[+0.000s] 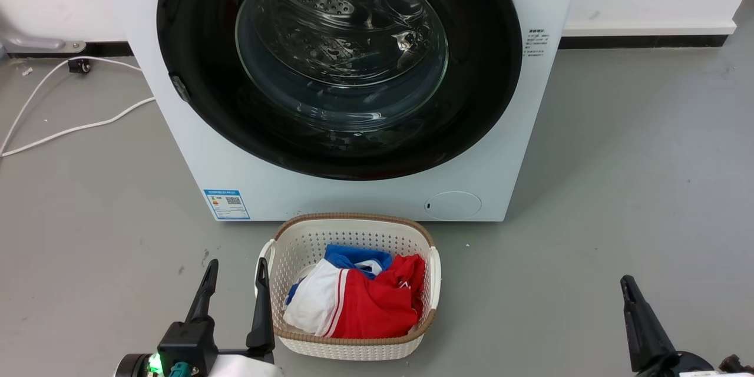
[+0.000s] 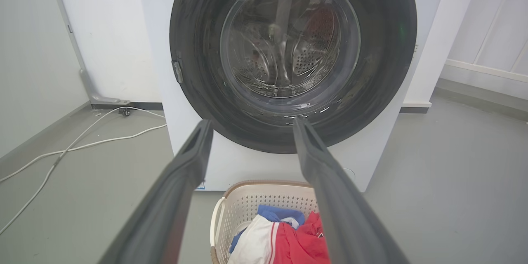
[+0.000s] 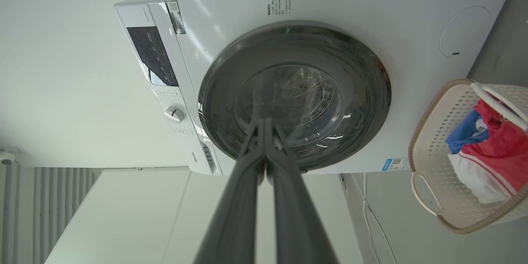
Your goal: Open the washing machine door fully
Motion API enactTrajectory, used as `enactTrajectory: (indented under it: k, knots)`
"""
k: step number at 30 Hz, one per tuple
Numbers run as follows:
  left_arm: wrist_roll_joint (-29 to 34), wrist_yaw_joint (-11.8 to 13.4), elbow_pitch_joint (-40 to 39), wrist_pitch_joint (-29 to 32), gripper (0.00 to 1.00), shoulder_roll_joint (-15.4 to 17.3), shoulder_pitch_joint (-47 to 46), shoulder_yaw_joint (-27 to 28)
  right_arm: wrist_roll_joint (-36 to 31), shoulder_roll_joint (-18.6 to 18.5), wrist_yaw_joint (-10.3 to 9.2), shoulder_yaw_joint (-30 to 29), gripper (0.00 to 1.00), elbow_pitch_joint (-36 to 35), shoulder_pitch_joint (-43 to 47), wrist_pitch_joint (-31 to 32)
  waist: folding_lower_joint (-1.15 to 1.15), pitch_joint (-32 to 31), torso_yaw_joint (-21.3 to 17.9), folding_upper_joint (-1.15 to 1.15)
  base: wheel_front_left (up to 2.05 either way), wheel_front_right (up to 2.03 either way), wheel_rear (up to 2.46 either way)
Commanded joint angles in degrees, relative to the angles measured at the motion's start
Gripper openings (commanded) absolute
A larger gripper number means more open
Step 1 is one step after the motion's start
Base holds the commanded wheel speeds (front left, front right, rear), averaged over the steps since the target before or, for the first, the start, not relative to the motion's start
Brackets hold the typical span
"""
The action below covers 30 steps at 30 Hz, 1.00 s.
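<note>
The white washing machine (image 1: 353, 197) stands straight ahead, and its round glossy black washing machine door (image 1: 341, 53) lies flat against the front, closed, with the steel drum showing through the glass. My left gripper (image 1: 237, 265) is low at the left, open and empty, well short of the machine. In the left wrist view the left gripper (image 2: 251, 121) points at the lower part of the door (image 2: 288, 37). My right gripper (image 1: 629, 283) is at the lower right, far from the door. In the turned right wrist view the right gripper (image 3: 264, 121) has its fingers pressed together, holding nothing, in front of the door (image 3: 295, 95).
A white laundry basket (image 1: 353, 221) with red, white and blue clothes sits on the grey floor right before the machine, between my grippers. A white cable (image 1: 76, 128) runs across the floor at the left. A small latch piece (image 1: 179, 87) sits on the door's left edge.
</note>
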Motion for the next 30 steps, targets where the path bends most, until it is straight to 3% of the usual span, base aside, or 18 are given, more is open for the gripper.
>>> enactTrajectory:
  k: [1,8,15,30]
  knots:
    - [0.1,0.38,-0.27,-0.16,1.0,-0.03,0.46,0.04,0.97,0.2,0.01,-0.58,0.0,-0.19,-0.28,0.58,0.0,0.1,0.01,0.0,0.0,0.0,0.0]
    - [0.24,0.55,-0.68,-0.16,1.0,-0.03,-0.11,-0.25,4.28,0.21,0.01,-4.8,0.0,1.83,-3.8,2.7,0.0,1.11,0.19,0.0,0.0,0.0,0.0]
    - [0.58,0.82,-1.88,-0.16,1.0,-0.04,-2.14,-0.49,3.39,-0.81,0.01,-10.84,0.0,5.59,-12.59,5.88,0.0,5.14,0.58,0.0,0.0,0.0,0.0]
    - [1.34,1.03,-4.92,-0.16,1.0,-0.04,-9.18,-1.12,1.04,-10.32,0.01,-18.28,0.0,15.99,-37.48,12.42,0.0,17.25,2.27,0.0,0.0,0.0,0.0]
